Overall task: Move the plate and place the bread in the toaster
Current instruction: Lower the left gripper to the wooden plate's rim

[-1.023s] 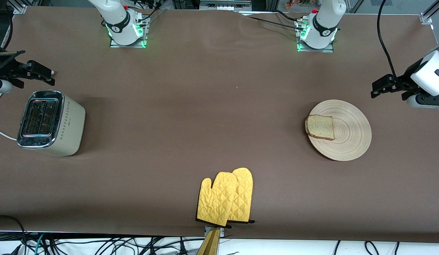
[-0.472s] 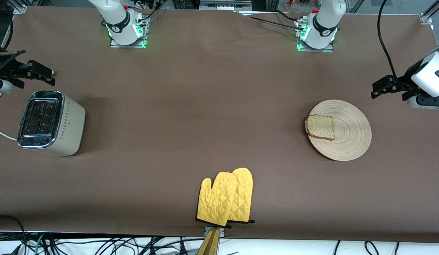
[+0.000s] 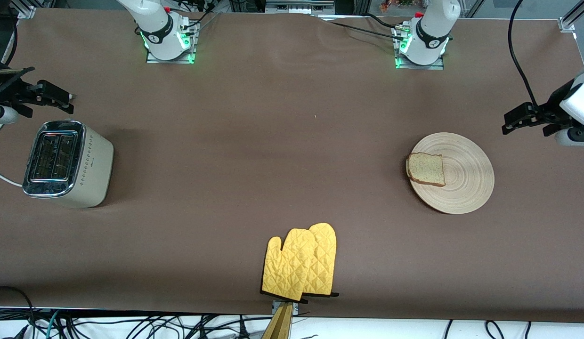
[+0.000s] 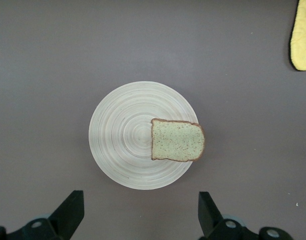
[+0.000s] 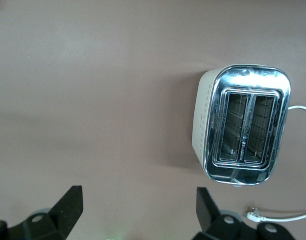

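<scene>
At the left arm's end of the table, my left gripper (image 3: 513, 121) hangs with fingers apart beside the plate (image 3: 466, 188), bread (image 3: 426, 169) on it. Right gripper (image 3: 56, 99) waits, spread, by the toaster (image 3: 68, 163). I judge nothing is started; next comes gripping the plate's rim.

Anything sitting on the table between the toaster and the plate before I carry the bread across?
Front view shows bare brown table between the toaster and the plate holding the bread. The yellow oven mitts lie nearer the camera, off that line.
</scene>
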`<state>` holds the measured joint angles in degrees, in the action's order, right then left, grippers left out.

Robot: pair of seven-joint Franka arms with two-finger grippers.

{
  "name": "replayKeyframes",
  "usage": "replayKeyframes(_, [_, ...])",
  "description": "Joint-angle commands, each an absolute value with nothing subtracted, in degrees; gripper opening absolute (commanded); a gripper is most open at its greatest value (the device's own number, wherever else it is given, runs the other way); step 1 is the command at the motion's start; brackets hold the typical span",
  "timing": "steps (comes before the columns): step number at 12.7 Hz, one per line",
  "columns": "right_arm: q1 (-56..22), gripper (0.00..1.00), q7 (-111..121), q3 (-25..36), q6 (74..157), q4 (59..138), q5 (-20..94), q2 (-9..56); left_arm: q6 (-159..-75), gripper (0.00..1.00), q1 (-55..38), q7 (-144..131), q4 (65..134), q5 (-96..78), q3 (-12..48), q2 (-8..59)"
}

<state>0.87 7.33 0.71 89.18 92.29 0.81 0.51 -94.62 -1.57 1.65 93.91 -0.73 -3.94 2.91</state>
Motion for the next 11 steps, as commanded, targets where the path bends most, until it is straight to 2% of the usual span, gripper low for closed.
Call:
replayKeyframes(1, [0.79, 1.0, 6.77, 0.53, 88.07, 90.88, 0.53, 0.88, -98.34, 1.0, 2.18, 4.99, 96.59, 0.35, -2.9, 2.46])
replayKeyframes(4, [0.79, 1.0, 6.77, 0.53, 88.07, 90.88, 0.53, 0.88, -99.84, 1.0, 9.99, 19.11, 95.37, -3.14, -2.99, 7.18])
replayKeyframes(6, [0.7, 1.0, 6.68, 0.35, 88.07, 90.88, 0.53, 0.79, -99.84, 1.0, 17.54, 27.56, 93.53, -11.22, -3.08, 13.94])
replayKeyframes(8, [0.79, 1.0, 6.68, 0.09, 88.07, 90.88, 0.53, 0.79, -99.49, 1.0, 22.92, 36.26, 87.83, -14.83, -2.9, 22.63])
replayKeyframes(11, [0.79, 1.0, 6.68, 0.0, 88.07, 90.88, 0.53, 0.79, -99.49, 1.0, 27.59, 44.19, 86.31, -20.11, -2.64, 31.53])
